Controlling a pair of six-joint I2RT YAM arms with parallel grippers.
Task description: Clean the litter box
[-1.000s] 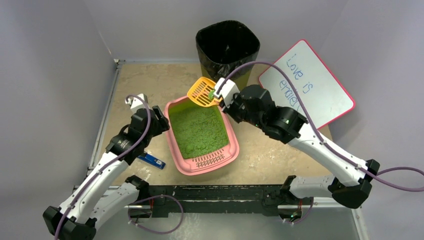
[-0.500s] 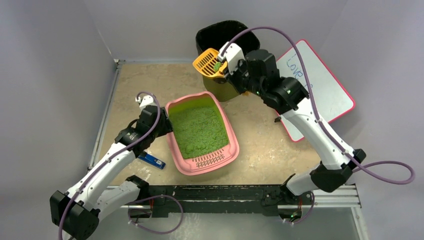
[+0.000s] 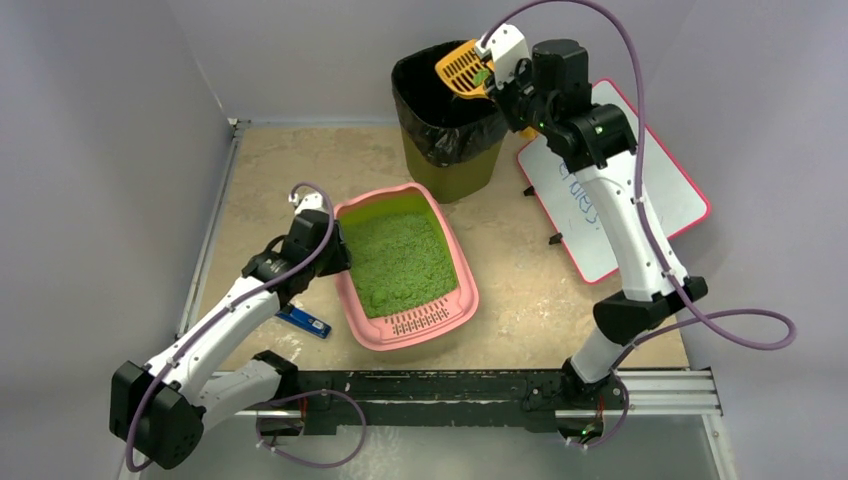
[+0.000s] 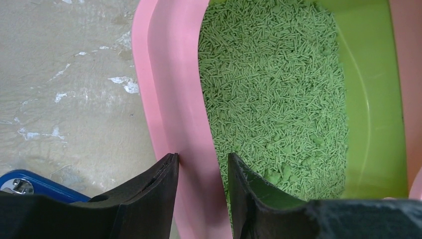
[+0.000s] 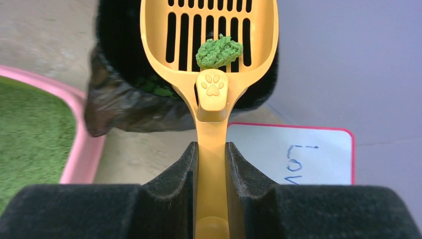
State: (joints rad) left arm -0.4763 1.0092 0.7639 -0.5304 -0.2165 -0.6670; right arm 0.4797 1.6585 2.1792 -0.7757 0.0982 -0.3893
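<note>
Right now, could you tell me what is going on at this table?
The right gripper is shut on the handle of a yellow scoop, holding it over the black-lined bin with a green clump on it. The left gripper straddles the left wall of the pink litter box, one finger outside, one inside; whether it pinches yet is unclear.

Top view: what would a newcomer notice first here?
The right end effector, raised at the back of the table, holds an orange scoop carrying a green clump over the black-lined bin. Mid-table sits the pink litter box, full of green litter, with the left end effector straddling its left rim.
</note>
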